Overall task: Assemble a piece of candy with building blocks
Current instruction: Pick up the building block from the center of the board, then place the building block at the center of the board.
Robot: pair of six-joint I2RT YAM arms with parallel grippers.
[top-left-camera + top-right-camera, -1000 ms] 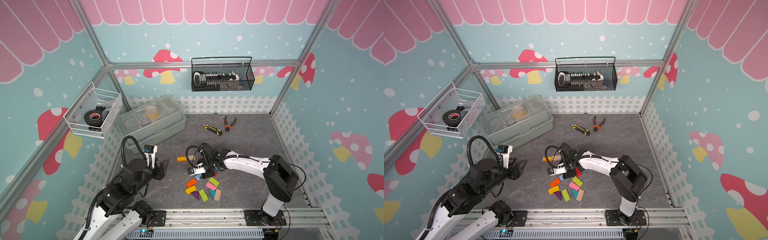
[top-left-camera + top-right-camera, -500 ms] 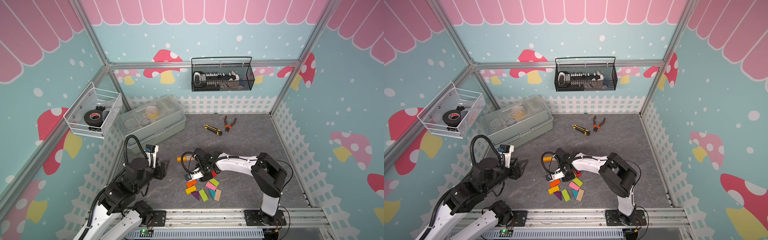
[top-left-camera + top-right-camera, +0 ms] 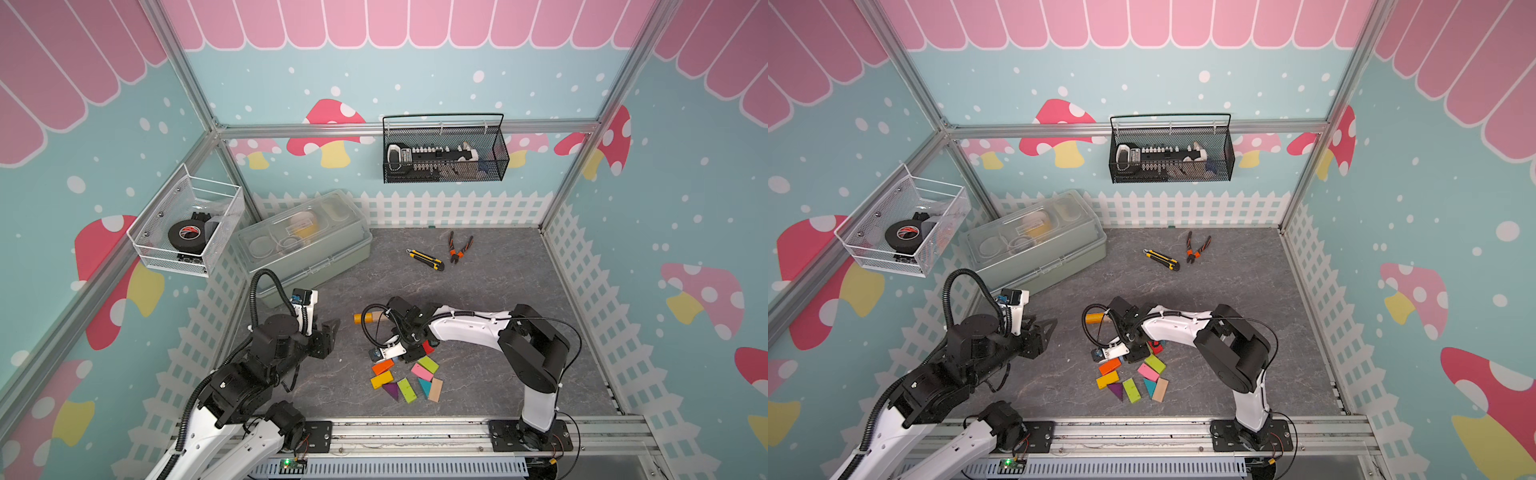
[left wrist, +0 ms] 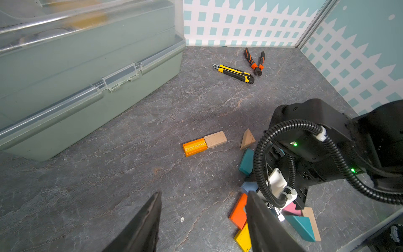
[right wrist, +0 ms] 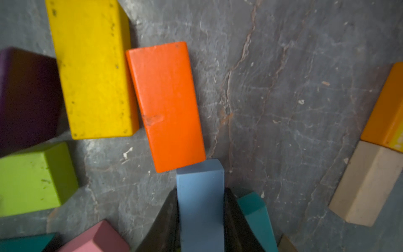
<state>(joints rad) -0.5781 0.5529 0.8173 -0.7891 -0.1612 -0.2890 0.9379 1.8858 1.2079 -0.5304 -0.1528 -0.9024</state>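
The building blocks (image 3: 405, 378) lie in a loose cluster near the table's front in both top views. My right gripper (image 5: 200, 193) is shut on a light blue block (image 5: 200, 192), one finger pressed on each long side. That block's end touches an orange block (image 5: 165, 104), which lies beside a yellow one (image 5: 91, 69). Purple (image 5: 26, 98), green (image 5: 32, 179), pink (image 5: 96, 237) and teal (image 5: 255, 213) blocks lie around them. An orange "Supermarket" block (image 4: 194, 146) and a tan block (image 4: 215, 139) lie end to end further back. My left gripper (image 4: 204, 196) hovers open and empty, left of the cluster.
A grey-green lidded toolbox (image 3: 303, 245) stands at the back left. A yellow-black utility knife (image 3: 426, 259) and orange-handled pliers (image 3: 459, 247) lie near the back fence. A tan wedge (image 4: 247, 138) sits behind the right wrist. White picket walls ring the table.
The right gripper's fingers have closed onto the blue block, and the right wrist has shifted a little leftward over the cluster. The left arm has barely moved.
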